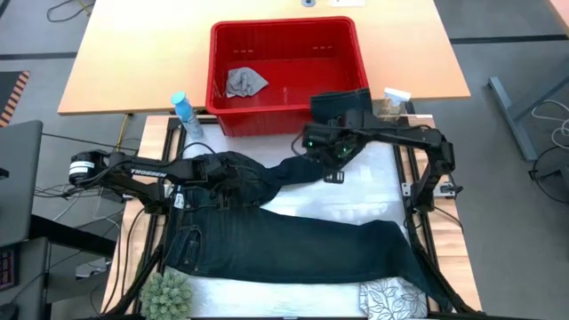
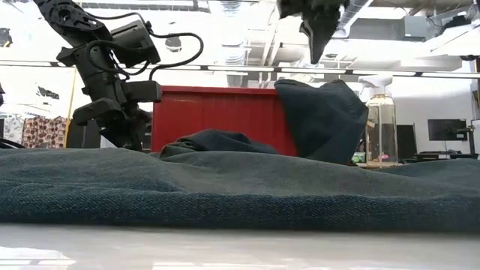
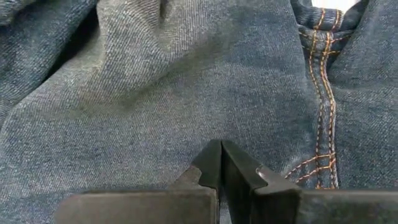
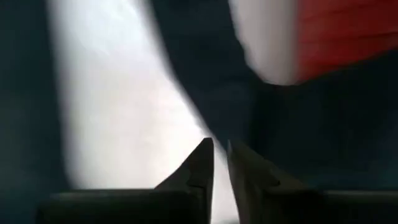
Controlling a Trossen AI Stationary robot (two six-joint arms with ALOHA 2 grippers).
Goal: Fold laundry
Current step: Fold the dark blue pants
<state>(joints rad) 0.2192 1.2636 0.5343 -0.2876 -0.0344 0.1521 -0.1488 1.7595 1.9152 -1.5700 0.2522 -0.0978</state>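
Across the table, dark denim jeans lie spread, one leg bunched

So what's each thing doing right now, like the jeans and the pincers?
jeans: spread flat, one leg bunched toward the basket
left pincer: shut, resting on the denim
right pincer: slightly apart, holding nothing, above the jeans leg
red basket: upright, small grey cloth crumpled inside
leaf-print cloth: folded at the table's near edge
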